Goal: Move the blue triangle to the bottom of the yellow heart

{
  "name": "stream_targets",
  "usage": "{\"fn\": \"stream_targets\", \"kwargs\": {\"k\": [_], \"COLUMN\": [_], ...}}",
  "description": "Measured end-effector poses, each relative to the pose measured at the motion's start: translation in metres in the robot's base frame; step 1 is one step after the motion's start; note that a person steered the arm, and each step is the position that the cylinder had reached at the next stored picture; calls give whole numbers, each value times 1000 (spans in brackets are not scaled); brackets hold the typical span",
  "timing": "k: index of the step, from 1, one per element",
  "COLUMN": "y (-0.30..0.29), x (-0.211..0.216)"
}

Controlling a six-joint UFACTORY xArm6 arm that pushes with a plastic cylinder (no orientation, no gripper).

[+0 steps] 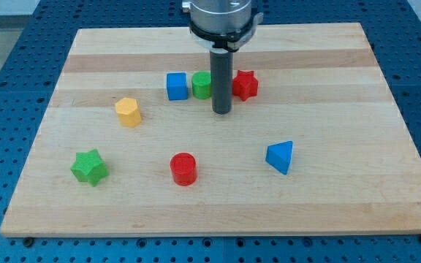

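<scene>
The blue triangle lies on the wooden board toward the view's lower right, well apart from our rod. The yellow block, a hexagon and not the heart, sits at the view's left of centre, far from the triangle. Our tip rests on the board just below a row of three blocks: a blue cube, a green block partly hidden behind the rod, and a red star-like block. We carry nothing; the rod is bare and touches no block that we can see. A green star and a red cylinder stand near the view's bottom.
</scene>
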State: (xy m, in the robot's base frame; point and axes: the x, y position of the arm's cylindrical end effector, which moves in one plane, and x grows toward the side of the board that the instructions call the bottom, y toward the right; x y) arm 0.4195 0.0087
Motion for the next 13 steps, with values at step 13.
{"fn": "stream_targets", "kwargs": {"k": [13], "y": [-9], "x": [62]}}
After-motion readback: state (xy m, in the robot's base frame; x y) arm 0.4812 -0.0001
